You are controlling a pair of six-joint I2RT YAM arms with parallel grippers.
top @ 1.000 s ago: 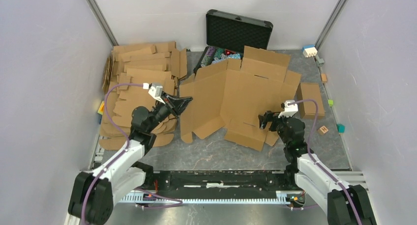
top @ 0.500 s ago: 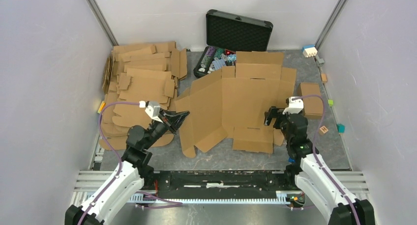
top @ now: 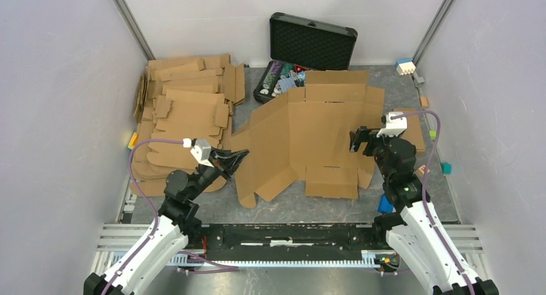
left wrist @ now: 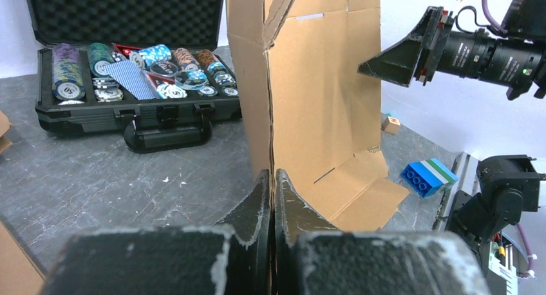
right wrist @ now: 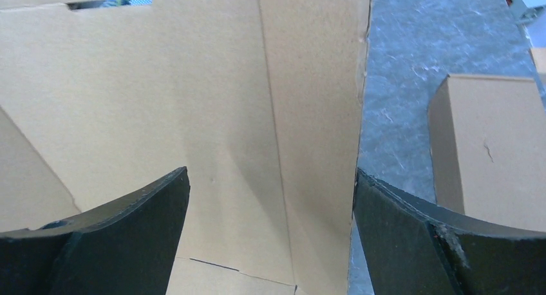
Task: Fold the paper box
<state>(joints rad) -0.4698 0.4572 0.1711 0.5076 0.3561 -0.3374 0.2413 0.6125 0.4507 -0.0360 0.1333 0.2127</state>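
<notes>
left claw (left wrist: 271,179) pinches paper box (left wrist: 315,82) @ l edge

Bright even light, faint shadows, near right fingers (right wrist: 119,234) slightly soft.

Overhead; wrist close-ups (box (top: 322,134) shared)
</notes>
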